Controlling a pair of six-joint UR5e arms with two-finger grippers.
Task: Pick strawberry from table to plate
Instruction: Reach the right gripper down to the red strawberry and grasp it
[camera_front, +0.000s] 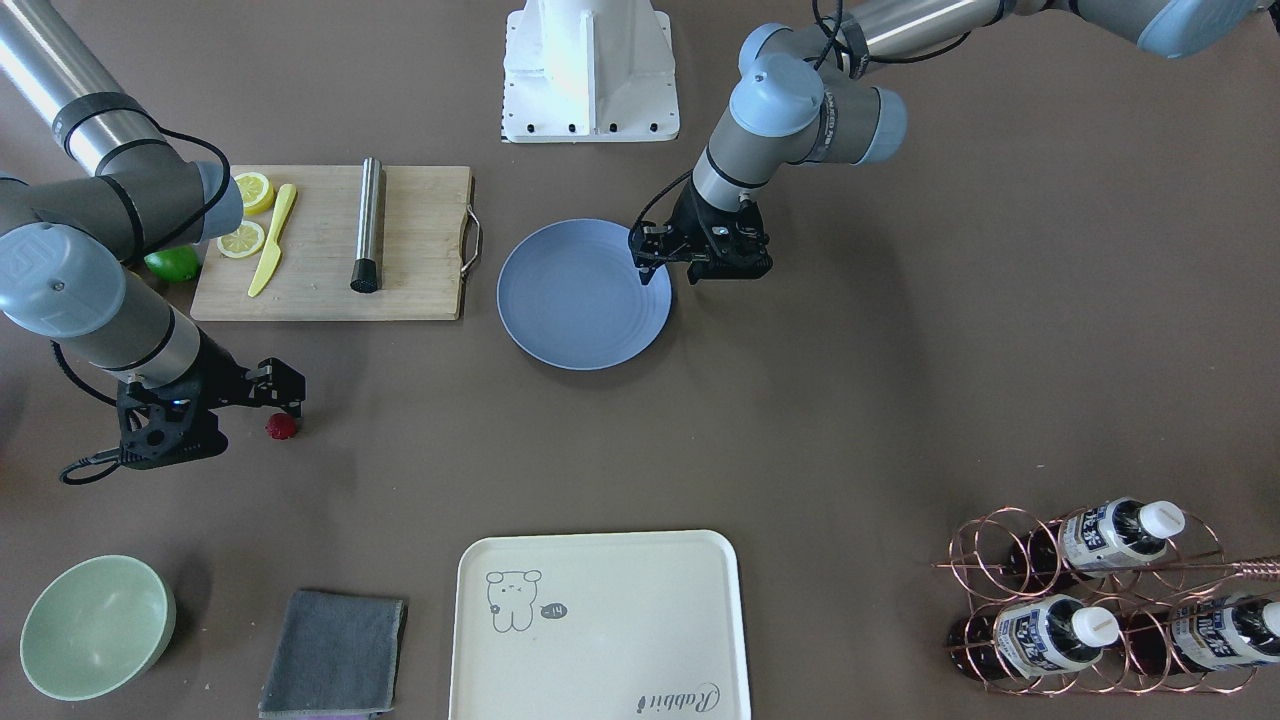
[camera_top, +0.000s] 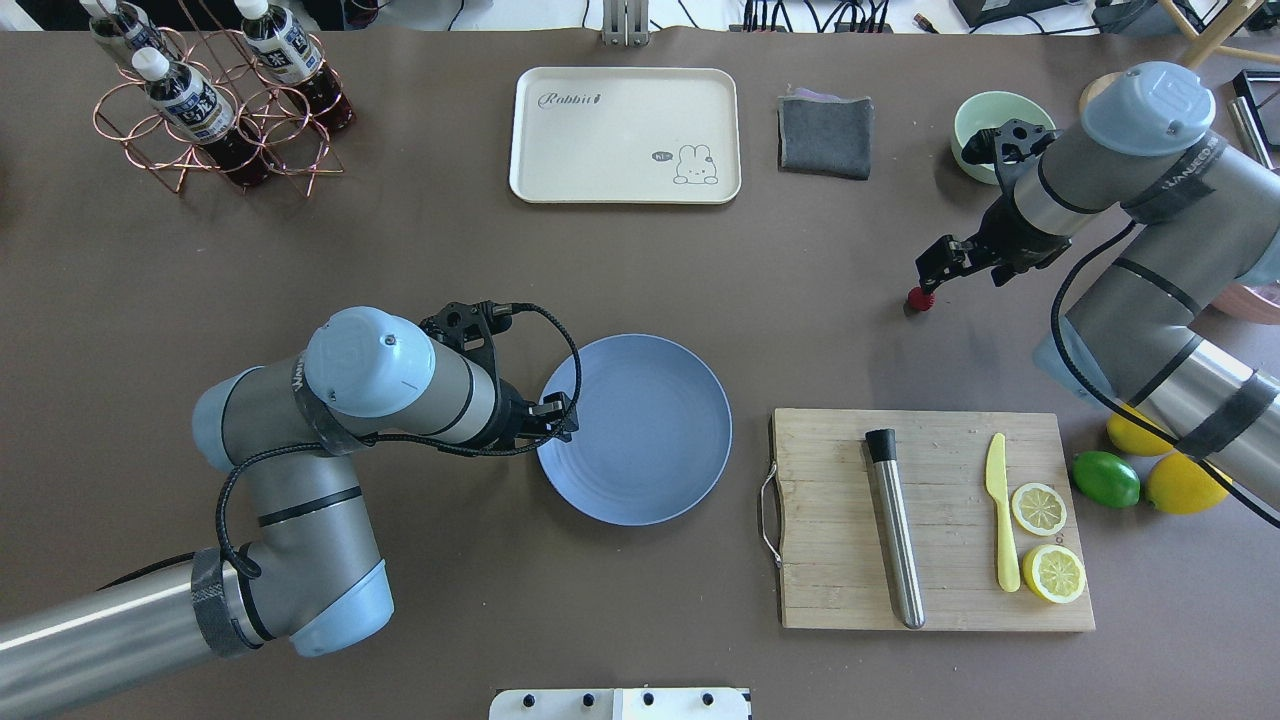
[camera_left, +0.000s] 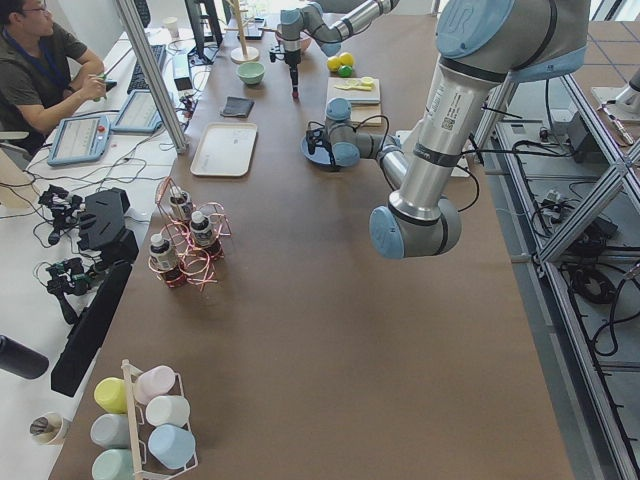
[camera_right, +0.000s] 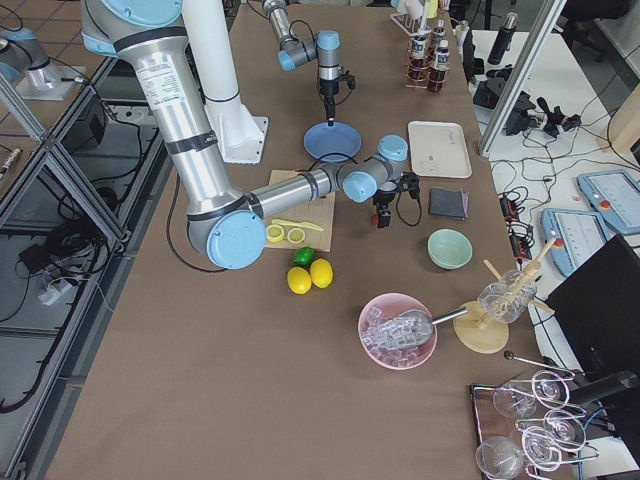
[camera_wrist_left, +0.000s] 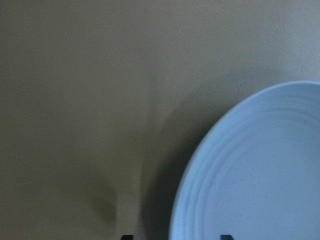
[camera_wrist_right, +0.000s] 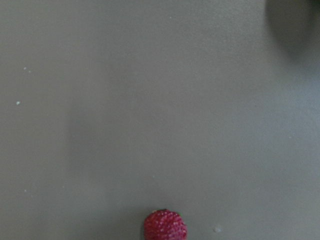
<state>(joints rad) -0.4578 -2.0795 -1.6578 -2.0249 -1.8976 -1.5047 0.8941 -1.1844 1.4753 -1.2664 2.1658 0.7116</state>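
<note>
The strawberry is a small dark-red berry lying on the brown table, right of the plate. My right gripper hangs just above it and looks open. The right wrist view shows the strawberry at the bottom edge, with no fingers touching it. The blue-grey plate sits mid-table with nothing on it. My left gripper hovers open over the plate's edge, holding nothing.
A wooden cutting board holds a metal cylinder, a yellow knife and two lemon slices. A lime and lemons lie beside it. A green bowl, a grey cloth, a cream tray and a bottle rack line the far side.
</note>
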